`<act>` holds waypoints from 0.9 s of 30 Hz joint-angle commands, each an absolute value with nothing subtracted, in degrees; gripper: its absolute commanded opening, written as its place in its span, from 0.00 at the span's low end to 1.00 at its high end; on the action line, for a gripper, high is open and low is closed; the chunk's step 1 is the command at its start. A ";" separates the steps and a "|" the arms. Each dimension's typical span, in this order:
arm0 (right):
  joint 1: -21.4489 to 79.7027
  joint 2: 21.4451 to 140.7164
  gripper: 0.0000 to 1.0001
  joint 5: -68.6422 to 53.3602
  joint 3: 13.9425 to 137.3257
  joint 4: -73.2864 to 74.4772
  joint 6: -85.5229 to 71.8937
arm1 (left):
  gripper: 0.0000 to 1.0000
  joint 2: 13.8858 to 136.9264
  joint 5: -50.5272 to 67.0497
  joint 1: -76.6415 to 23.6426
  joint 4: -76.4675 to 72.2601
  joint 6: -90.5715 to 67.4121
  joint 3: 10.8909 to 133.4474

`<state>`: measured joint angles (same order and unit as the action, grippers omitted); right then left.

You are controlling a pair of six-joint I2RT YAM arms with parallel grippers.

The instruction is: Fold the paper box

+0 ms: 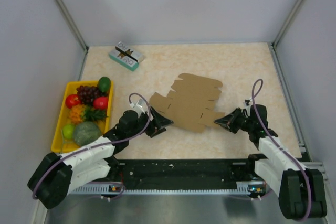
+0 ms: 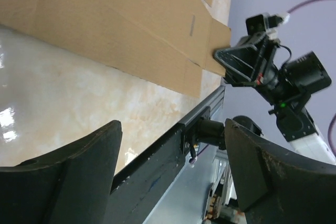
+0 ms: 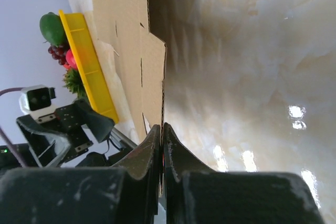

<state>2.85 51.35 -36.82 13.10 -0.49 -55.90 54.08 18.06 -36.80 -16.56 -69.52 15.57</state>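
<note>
Flat near the middle of the beige marbled tabletop (image 1: pixel 236 66): the paper box (image 1: pixel 189 102), a thin, plain brown cardboard die-cut sheet with tabs and flaps, not yet folded. Pinched at its 4 o'clock corner by the right hand (image 1: pixel 220 121), black fingers (image 3: pixel 144 153) pressed together on the cardboard edge; in the right wrist view, seen edge-on with a dark shadow on the tabletop beside it.

Just beside the sheet's 8 o'clock corner: the left hand (image 1: pixel 163 125), fingers (image 2: pixel 100 156) spread wide, nothing between them, cardboard lying ahead of the tips. Touching the sheet or not: cannot tell.

At 9 o'clock, well apart from the sheet: a yellow plastic tray (image 1: pixel 56 141) heaped with fruit, dark grapes and red and green pieces among them. At 11 o'clock, near the far edge: a small teal-and-white printed box (image 1: pixel 126 56).
</note>
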 commanded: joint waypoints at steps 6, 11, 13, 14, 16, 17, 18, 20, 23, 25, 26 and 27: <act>2.99 47.81 0.00 -37.97 12.74 -3.60 -58.62 | 0.88 61.78 5.72 -44.02 -35.50 -83.84 11.51; 2.99 46.67 0.00 -37.88 12.66 -3.26 -59.24 | 0.89 71.79 4.04 -46.05 -48.14 -87.88 13.00; 2.99 45.97 0.00 -37.62 12.74 -2.20 -58.98 | 0.91 77.48 4.57 -47.10 -53.78 -89.38 15.02; 2.90 45.10 0.00 -37.53 12.74 -1.94 -58.97 | 0.91 79.52 4.74 -47.63 -55.27 -91.21 15.55; 2.99 44.39 0.00 -37.44 12.66 -1.50 -59.24 | 0.91 85.57 4.40 -48.86 -61.83 -92.72 16.87; 2.99 44.04 0.00 -37.44 12.66 -1.49 -59.24 | 0.88 87.69 3.70 -49.30 -64.57 -94.38 17.14; 3.08 43.77 0.00 -37.44 12.57 -1.06 -59.41 | 0.87 89.72 3.17 -50.00 -66.95 -95.18 17.31; 3.16 43.59 0.00 -37.53 12.39 -0.79 -59.33 | 0.84 95.17 1.94 -50.36 -74.07 -97.02 17.49; 3.08 42.81 0.00 -37.88 12.30 -0.09 -58.89 | 0.79 100.45 0.53 -50.36 -79.88 -97.47 18.37; 2.99 42.19 0.00 -37.88 12.30 1.83 -58.45 | 0.73 102.99 0.44 -50.36 -82.69 -96.69 19.24; 2.90 41.93 0.00 -37.88 12.13 2.37 -58.19 | 0.69 103.36 -1.39 -50.36 -84.10 -95.64 19.42; 3.07 41.66 0.00 -37.88 12.22 2.90 -57.57 | 0.61 103.45 -1.58 -50.27 -83.94 -95.02 19.51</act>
